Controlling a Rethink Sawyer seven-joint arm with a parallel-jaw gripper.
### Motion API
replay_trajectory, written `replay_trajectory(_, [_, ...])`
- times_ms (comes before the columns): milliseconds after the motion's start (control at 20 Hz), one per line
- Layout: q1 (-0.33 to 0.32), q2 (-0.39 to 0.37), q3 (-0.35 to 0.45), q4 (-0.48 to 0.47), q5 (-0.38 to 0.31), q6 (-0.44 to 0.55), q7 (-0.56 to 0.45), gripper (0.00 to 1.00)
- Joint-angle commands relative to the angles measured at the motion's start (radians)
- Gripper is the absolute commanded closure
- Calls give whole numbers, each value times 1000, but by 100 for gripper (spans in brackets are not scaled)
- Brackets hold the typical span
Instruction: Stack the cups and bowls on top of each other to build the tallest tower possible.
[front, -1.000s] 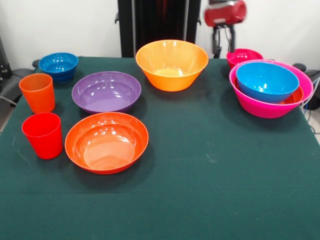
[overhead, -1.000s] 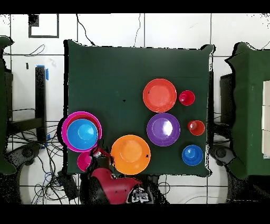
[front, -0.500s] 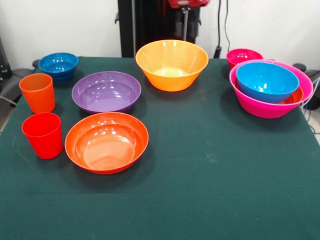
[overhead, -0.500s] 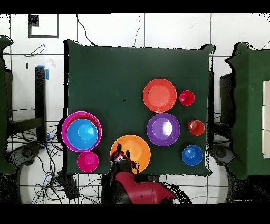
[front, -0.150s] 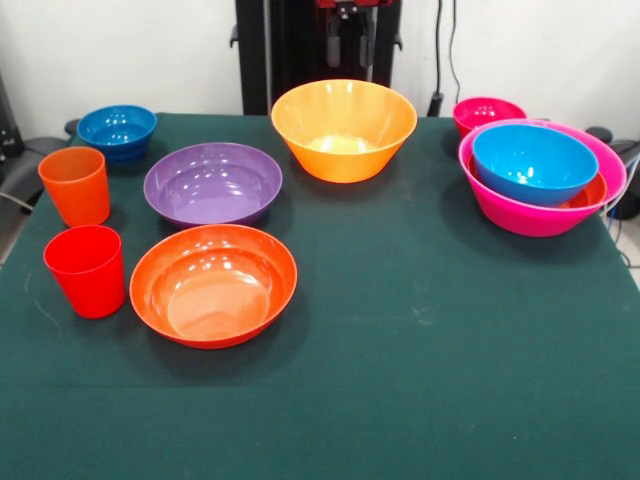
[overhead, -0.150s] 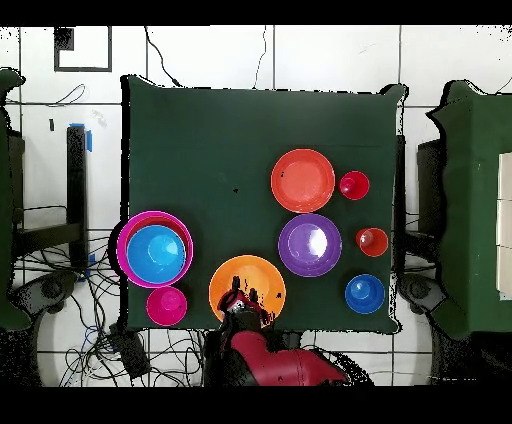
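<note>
The bowls look like smooth, glossy plastic — the purple bowl (front, -0.150s: 213, 183) and the red-orange bowl (front, -0.150s: 213, 284) at its 6 o'clock both carry bright highlights. The orange cup (front, -0.150s: 75, 185) and the red cup (front, -0.150s: 86, 270) look like plastic with a duller sheen. The table (front, -0.150s: 420, 340) wears a dark green cloth — matt, faintly napped.

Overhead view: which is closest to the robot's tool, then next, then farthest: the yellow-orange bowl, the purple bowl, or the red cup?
Measured from the tool:
1. Yellow-orange bowl, right under the tool at the table's bottom edge.
2. Purple bowl, up and to the right of it.
3. Red cup, farthest, near the right edge beside the red-orange bowl.
</note>
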Motion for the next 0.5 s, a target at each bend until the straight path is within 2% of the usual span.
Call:
replay_trajectory(50, [-14,81,62,-80,-56,28,11,0])
replay_trajectory(150, [17,114,52,-84,-28,-10,31,0])
replay_trajectory(500, [65,181,38,-114,34,-115,69,0])
